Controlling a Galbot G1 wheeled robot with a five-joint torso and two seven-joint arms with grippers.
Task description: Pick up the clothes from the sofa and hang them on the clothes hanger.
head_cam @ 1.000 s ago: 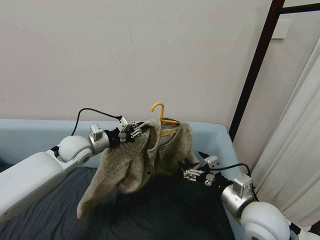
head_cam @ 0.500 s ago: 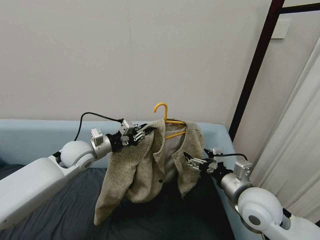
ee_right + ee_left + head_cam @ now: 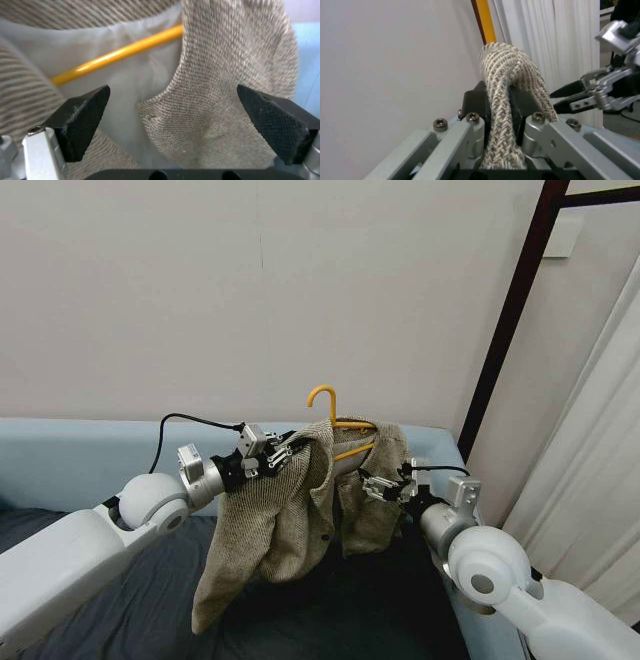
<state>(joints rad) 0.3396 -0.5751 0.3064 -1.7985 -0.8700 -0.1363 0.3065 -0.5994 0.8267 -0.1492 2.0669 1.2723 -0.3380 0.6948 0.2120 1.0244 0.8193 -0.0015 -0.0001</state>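
Head view: left arm is reaching in from the lower left across the pale blue sofa (image 3: 60, 445). The left gripper (image 3: 272, 458) is holding the shoulder of a beige knit cardigan (image 3: 290, 525). Left wrist view: its fingers (image 3: 475, 103) are pinching a thick fold of the knit between them, closed tight on it.

The cardigan is hanging in mid-air on a yellow hanger (image 3: 322, 395), above the sofa's dark cover (image 3: 330, 610). One long side is drooping low toward the seat.

Just right of the garment, the right gripper (image 3: 378, 484) is hovering at the front edge, jaws spread wide. Right wrist view: both black fingertips (image 3: 82, 116) are standing either side of the fabric edge, seemingly not touching it, though depth is hard to judge here.

Far right: a black pole (image 3: 510, 310) is rising beside a white curtain (image 3: 590, 450).
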